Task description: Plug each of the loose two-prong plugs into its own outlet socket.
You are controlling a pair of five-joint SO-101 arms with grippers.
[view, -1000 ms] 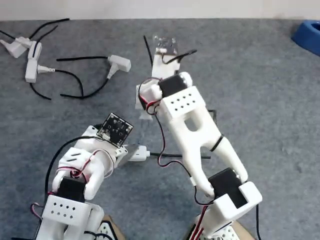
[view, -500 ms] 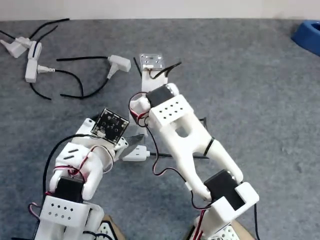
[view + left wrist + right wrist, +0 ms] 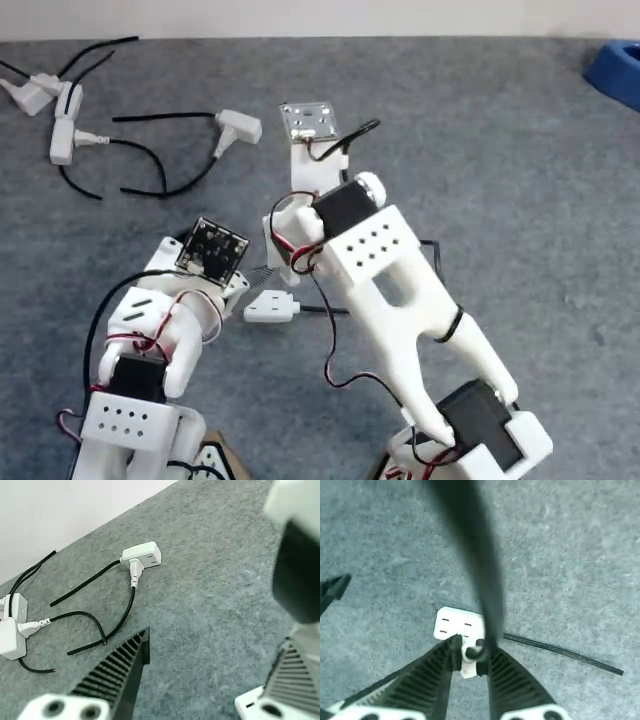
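Pinches a plug (image 3: 466, 669) tight in the right gripper (image 3: 471, 645) just beside the socket (image 3: 459, 624) on the carpet (image 3: 570, 555), probably so the two can be lined up and pushed together, and holds the left gripper (image 3: 215, 645) wide open next to that socket, seemingly to brace it.

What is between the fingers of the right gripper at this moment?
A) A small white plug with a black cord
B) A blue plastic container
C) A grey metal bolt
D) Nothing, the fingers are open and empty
A: the right gripper is shut on the small white plug with a black cord, close to the white two-slot outlet socket on the grey table.
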